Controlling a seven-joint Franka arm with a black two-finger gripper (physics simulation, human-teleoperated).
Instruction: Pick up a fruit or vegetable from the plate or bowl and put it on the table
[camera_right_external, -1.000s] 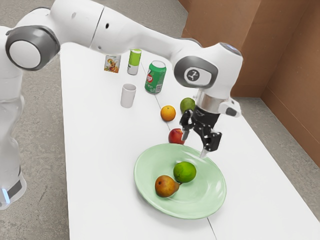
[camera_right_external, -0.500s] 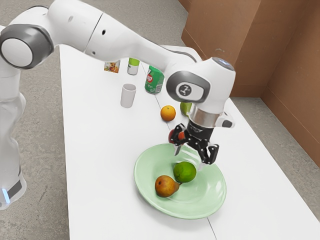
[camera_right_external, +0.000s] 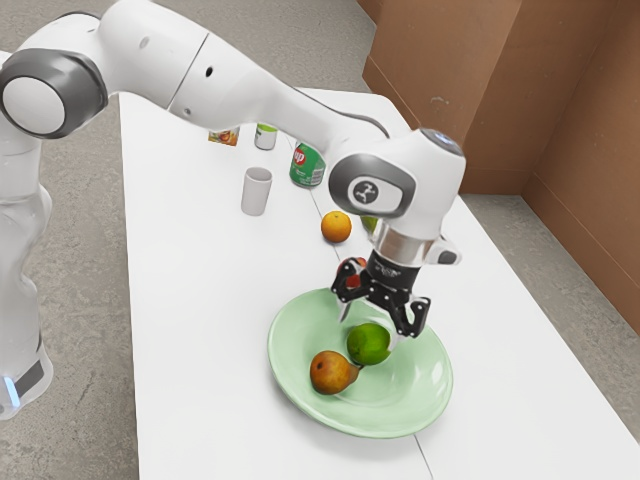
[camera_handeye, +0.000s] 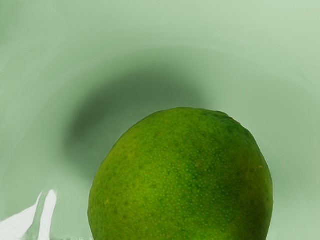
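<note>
The end effector (camera_right_external: 368, 326) stands spread above the green plate (camera_right_external: 421, 396). The lime (camera_right_external: 369, 345) lies inside the plate's rim, beside the pear (camera_right_external: 331, 372), just beneath the opening; a slight descent probably suffices to straddle it before closing.

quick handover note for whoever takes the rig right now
Gripper: open, low over the lime, holding nothing.
Job's things: lime and pear both on the green plate.
Done: gripper lined up roughly above the lime, the likely pick.
Left: close on it, lift it clear of the plate, set it on the white table, release.
</note>
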